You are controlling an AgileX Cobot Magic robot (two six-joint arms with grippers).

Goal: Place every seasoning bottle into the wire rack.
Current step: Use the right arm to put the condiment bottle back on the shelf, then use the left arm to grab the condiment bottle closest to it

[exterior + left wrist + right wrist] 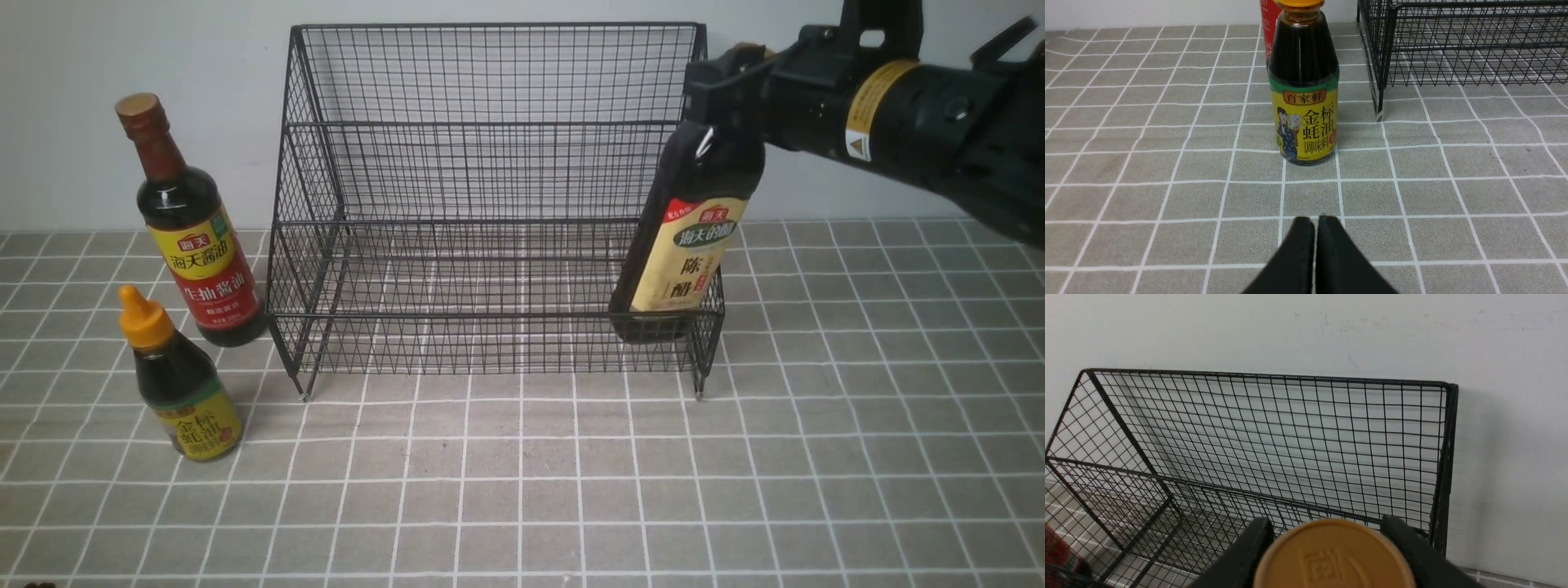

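Where the right gripper clamps it: beige-label bottle neck hidden; tan cap cut off.
Bottle axis: tilted, cap rightward, base in wire rack front tier, right end.
Left gripper: pressed together, empty.

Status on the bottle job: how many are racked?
None released yet. In hand: right gripper clamps the beige-label bottle by its top, tilted, base low at the front right corner of the rack. To do: red-label bottle and orange-capped bottle stand on the table beside it; left gripper shut, empty.
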